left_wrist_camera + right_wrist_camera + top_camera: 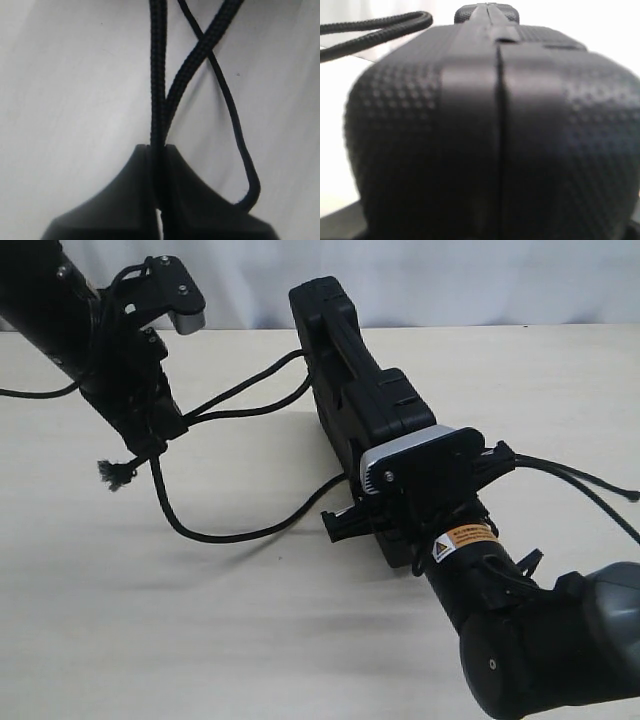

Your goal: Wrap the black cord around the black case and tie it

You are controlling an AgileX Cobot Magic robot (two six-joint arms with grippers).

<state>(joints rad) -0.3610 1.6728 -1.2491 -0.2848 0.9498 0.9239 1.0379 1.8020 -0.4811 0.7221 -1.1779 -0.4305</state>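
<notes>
- Case up on its long edge over the table
- Right hand grips the case's near end, a finger on each flat side
- Left hand, left of the case, pinched closed on the cord
- Two cord strands run to the case's far end; a slack loop lies left of the case

The black case fills the view, black cord beyond.
</notes>
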